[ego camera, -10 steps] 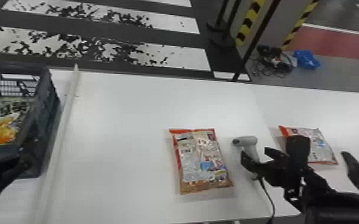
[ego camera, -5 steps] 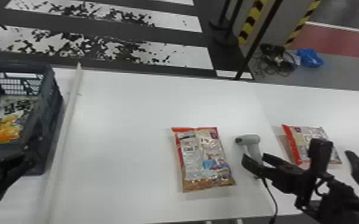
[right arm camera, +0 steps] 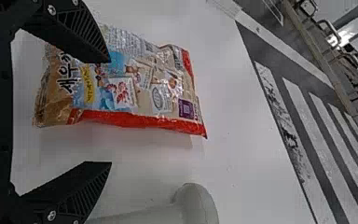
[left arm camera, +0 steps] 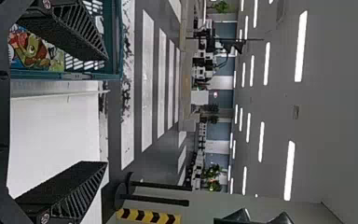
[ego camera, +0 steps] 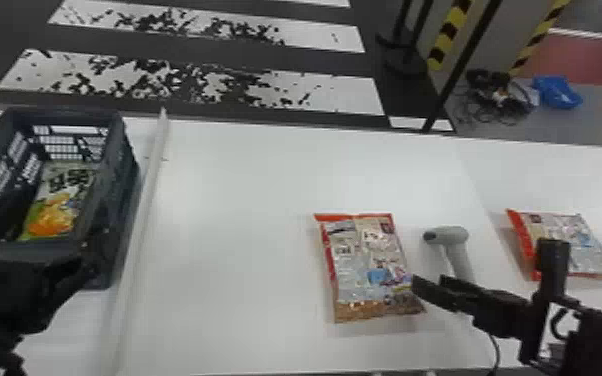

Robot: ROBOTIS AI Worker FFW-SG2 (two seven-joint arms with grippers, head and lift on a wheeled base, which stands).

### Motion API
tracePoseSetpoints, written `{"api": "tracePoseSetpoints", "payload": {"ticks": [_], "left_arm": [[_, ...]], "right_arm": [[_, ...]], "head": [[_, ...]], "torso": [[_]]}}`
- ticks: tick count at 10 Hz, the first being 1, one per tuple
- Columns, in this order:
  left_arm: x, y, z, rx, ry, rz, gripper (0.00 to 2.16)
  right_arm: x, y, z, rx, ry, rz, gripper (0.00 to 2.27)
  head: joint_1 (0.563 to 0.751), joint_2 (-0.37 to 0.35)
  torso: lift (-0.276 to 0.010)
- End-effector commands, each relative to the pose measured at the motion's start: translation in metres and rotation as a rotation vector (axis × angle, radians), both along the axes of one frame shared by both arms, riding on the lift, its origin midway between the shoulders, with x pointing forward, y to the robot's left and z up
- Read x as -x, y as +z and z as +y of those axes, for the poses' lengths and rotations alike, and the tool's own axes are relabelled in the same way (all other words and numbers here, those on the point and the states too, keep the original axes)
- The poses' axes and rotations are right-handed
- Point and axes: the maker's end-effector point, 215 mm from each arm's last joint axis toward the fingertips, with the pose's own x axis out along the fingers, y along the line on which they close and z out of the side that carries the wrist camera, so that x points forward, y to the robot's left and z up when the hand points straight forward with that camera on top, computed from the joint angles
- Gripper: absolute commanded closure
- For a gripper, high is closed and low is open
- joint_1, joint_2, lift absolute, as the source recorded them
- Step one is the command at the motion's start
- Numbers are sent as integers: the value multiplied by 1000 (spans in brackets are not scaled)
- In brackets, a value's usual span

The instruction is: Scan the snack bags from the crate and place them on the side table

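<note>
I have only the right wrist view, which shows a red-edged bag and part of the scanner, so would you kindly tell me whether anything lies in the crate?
Observer: Yes, a green and orange bag lies inside the crate.
Operator: Thank you. Is there anything farther to the robot's right, past the scanner?
Observer: Yes, a second red-edged bag lies on the white surface there, beyond the seam.
Operator: And how do the other arm's jaws stand?
Observer: The left gripper's jaws stand apart, holding nothing.
</note>
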Motion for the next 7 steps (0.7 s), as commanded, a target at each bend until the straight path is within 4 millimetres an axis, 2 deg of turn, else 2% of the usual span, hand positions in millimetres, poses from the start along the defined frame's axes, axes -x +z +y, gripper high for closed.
{"api": "tracePoseSetpoints", "payload": {"ticks": [1,5,7], "left_arm": [[0,0,0,2,2,0,73],[0,-2,0,7,2,4,76],[1,-3,0,7,2,5,76]], "right_arm": [[-1,-8,6,-21,23,29,110],[1,-22,20,-41,84,65,117],[3,-26,28,-26,123,75,299]], "head": [[695,-122],[695,-98],[695,-87]], "torso": [[-94],[-94],[-94]]}}
